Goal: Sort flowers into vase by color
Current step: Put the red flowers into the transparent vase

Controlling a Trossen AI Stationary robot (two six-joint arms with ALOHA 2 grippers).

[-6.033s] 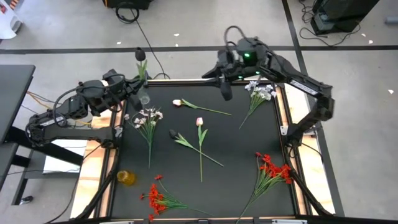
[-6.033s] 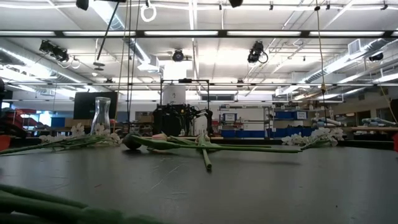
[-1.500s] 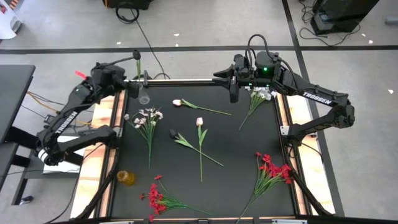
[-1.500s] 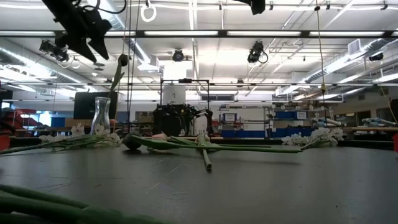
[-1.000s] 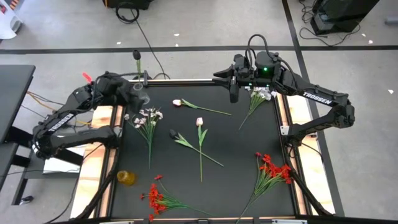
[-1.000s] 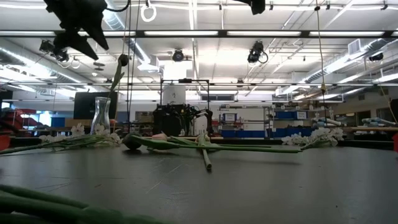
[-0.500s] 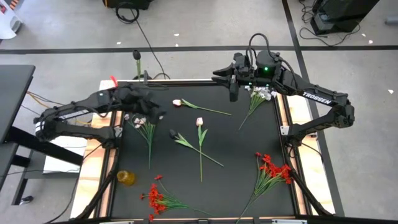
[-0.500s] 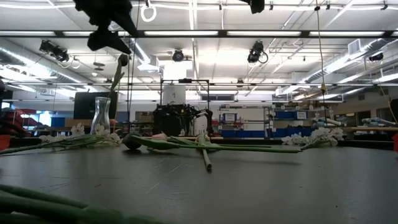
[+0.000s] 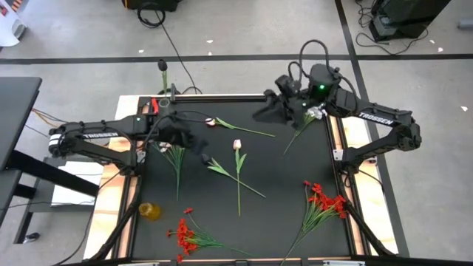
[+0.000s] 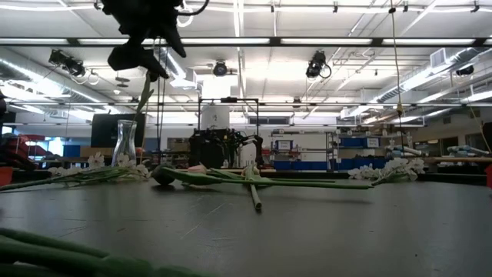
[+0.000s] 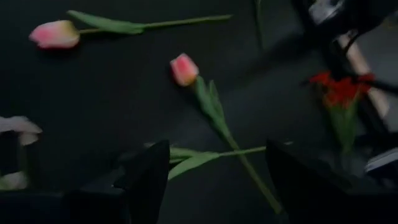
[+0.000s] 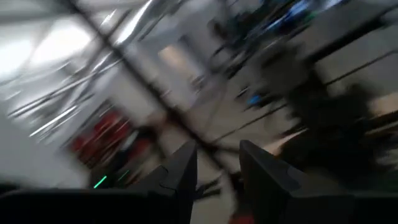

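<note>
A clear glass vase (image 10: 124, 144) at the table's far left holds one dark-headed flower (image 9: 162, 65) upright by its stem. Two pink tulips (image 9: 211, 122) (image 9: 237, 145) and a dark tulip (image 9: 205, 158) lie on the black table. White sprays (image 9: 176, 151) (image 9: 307, 118) and red sprays (image 9: 185, 235) (image 9: 325, 199) lie there too. My left gripper (image 9: 198, 142) hangs open above the table beside the left white spray and over the dark tulip's head, nothing between its fingers (image 11: 149, 177). My right gripper (image 9: 264, 113) is open and raised near the far edge, beside the right white spray.
A small yellow vessel (image 9: 150, 211) stands at the table's near left edge. Wooden side rails (image 9: 341, 137) border the black mat. The tulip stems cross near the table's middle (image 9: 238, 176).
My left gripper has left the vase at the far left corner. It has swung toward the table's middle, over the left white spray, to above the dark tulip, opening and staying empty. My right arm has turned and tipped at the far edge. The flower stays standing in the vase.
</note>
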